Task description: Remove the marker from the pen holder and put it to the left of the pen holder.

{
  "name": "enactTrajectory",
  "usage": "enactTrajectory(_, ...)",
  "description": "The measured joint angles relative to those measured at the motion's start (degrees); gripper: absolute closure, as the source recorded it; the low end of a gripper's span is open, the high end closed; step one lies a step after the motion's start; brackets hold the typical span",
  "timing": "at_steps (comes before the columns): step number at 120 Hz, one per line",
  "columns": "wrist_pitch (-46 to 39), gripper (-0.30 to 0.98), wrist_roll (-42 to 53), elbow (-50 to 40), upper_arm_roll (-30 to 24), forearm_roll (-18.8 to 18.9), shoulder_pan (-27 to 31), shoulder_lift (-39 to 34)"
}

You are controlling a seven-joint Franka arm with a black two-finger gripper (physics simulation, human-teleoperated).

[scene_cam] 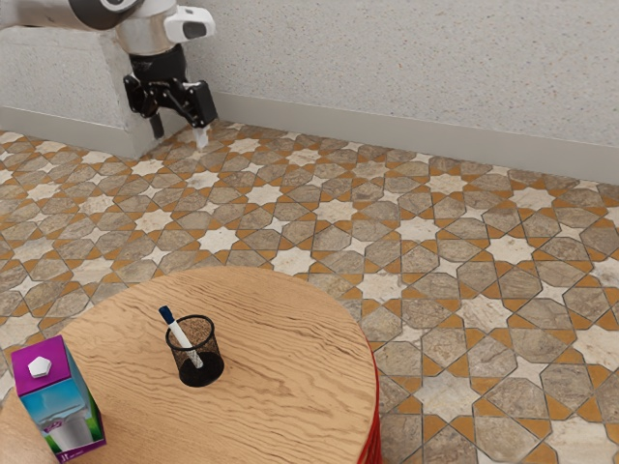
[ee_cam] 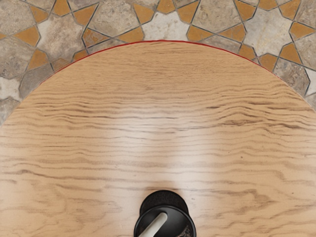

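Toward the exterior view's left, near the round tabletop's (scene_cam: 290, 338) edge, an upright carton (scene_cam: 60, 408) stood with a white cap on its purple top; what it held was hidden. Farther right and higher in that view, well apart from the pen holder (scene_cam: 209, 360), hung the black gripper (scene_cam: 179, 132), its fingers spread wide with a gap between them. Far below, in the exterior view, the marker (scene_cam: 182, 334) was in the black mesh holder, white body inside, dark blue end poking above the rim and tilted toward that view's left. The holder stood upright on the wood. To its right the grained surface ran on to a curved edge, with the table's red side (scene_cam: 372, 435) below and the patterned floor (scene_cam: 484, 319) beyond. From the wrist camera, a broad stretch of wood lay between the holder and the thin red line of the far rim.
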State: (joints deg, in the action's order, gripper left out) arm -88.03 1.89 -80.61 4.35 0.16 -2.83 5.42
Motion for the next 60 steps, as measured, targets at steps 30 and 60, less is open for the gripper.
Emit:
enactTrajectory(30, -0.3, 0.0, 4.0, 4.5, 1.0, -0.3, 2.5, 4.6)
enactTrajectory(60, -12.1, 0.0, 7.7, 8.7, 1.0, 0.1, 2.3, 24.4)
